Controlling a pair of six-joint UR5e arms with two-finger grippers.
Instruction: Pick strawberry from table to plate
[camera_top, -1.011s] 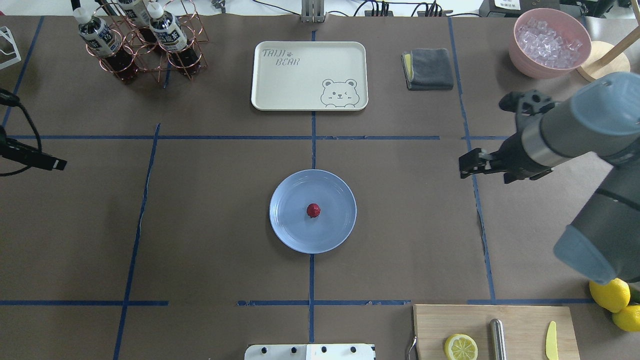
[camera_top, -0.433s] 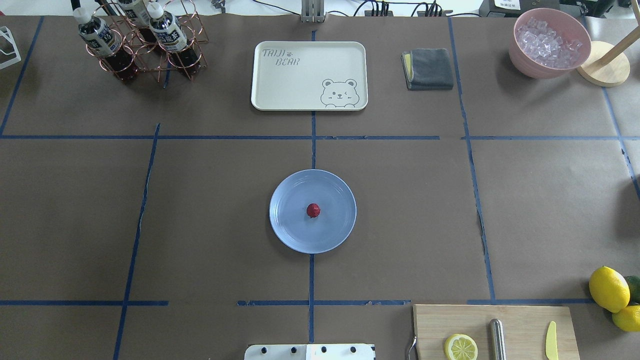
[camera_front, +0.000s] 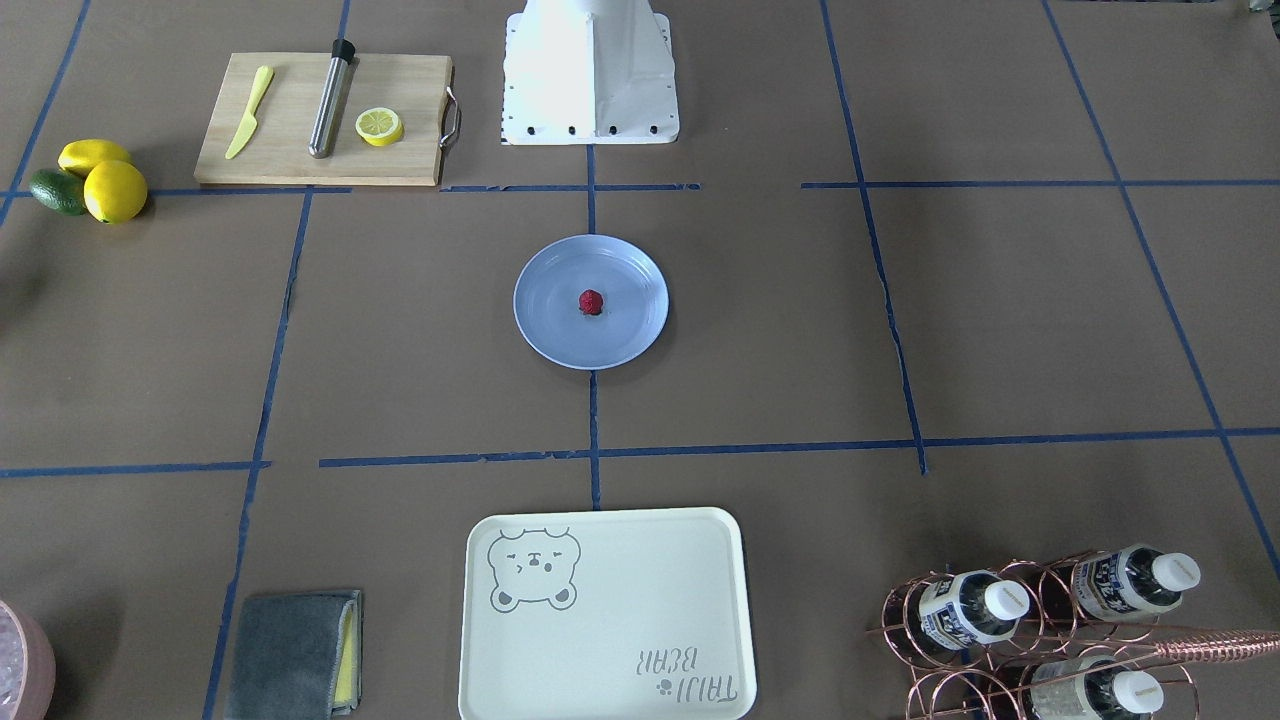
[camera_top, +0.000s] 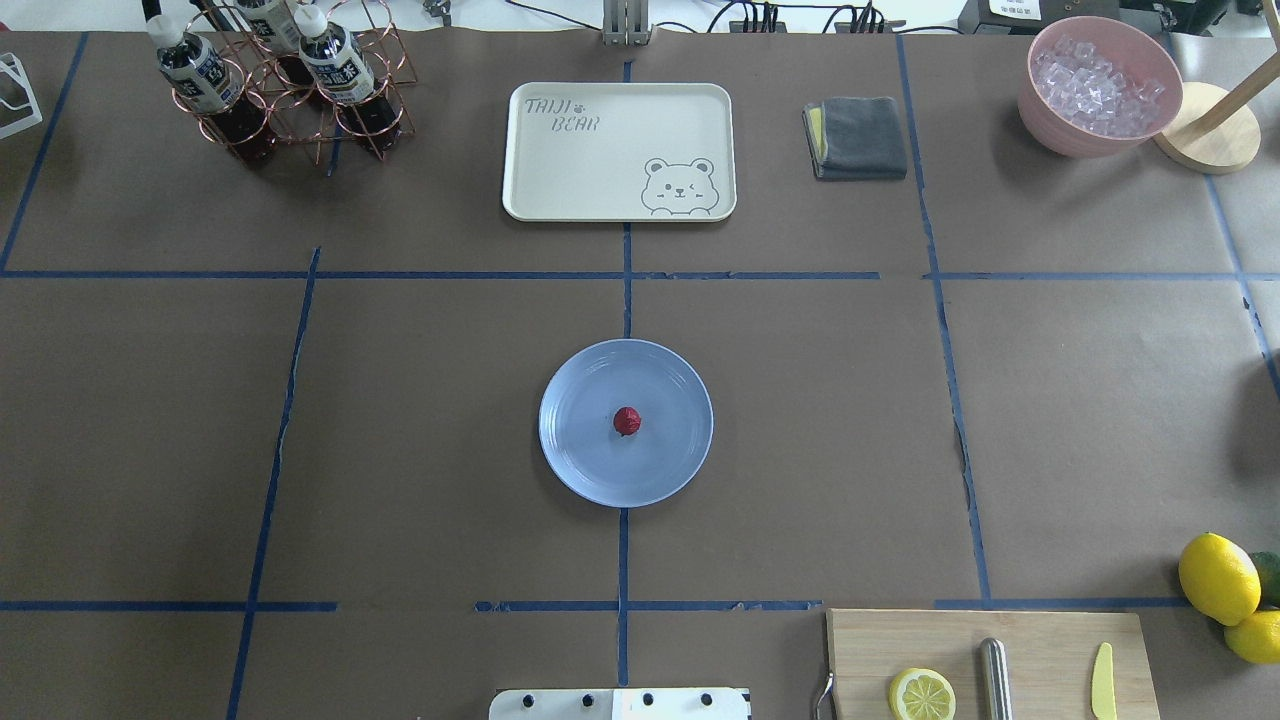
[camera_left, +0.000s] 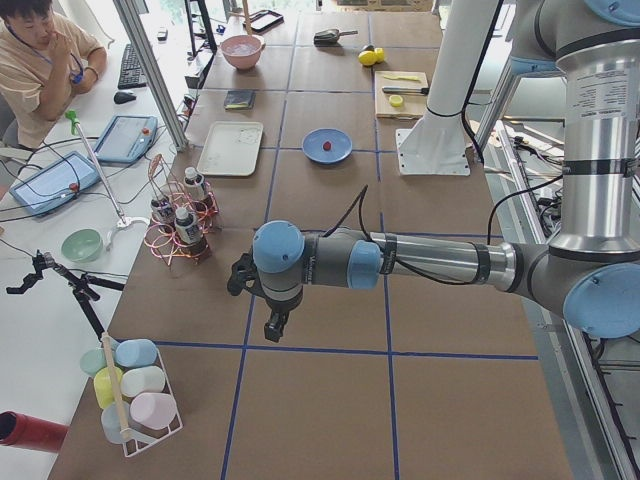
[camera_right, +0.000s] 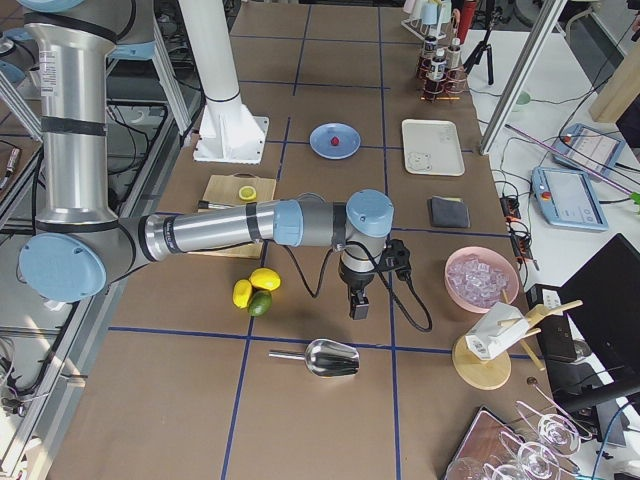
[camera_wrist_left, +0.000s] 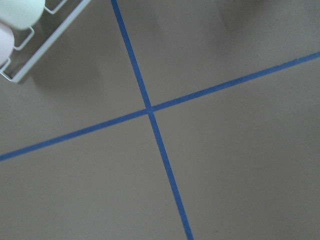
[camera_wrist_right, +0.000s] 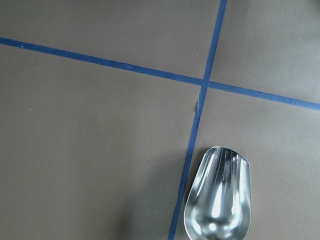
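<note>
A small dark-red strawberry (camera_top: 627, 421) (camera_front: 591, 302) lies in the middle of the light-blue plate (camera_top: 580, 470) (camera_front: 545, 340), which sits at the centre of the brown, blue-taped table (camera_top: 800, 400). Neither arm shows in the overhead or front views. The left gripper (camera_left: 273, 322) hangs over the table's left end, far from the plate, and I cannot tell whether it is open. Over the table's right end, near the lemons, is the right gripper (camera_right: 357, 308), state also unclear. Neither wrist view shows fingers.
A cream bear tray (camera_top: 618, 150), bottle rack (camera_top: 280, 85), grey cloth (camera_top: 858, 138) and pink ice bowl (camera_top: 1098, 85) line the far edge. The cutting board (camera_top: 1040, 640) with lemon slice and the lemons (camera_top: 1218, 578) sit near right. A metal scoop (camera_wrist_right: 217, 197) lies below the right wrist.
The right arm and the left gripper tip, at the overhead view's edges one second ago, have withdrawn out of that view. Strawberry and plate have not moved.
</note>
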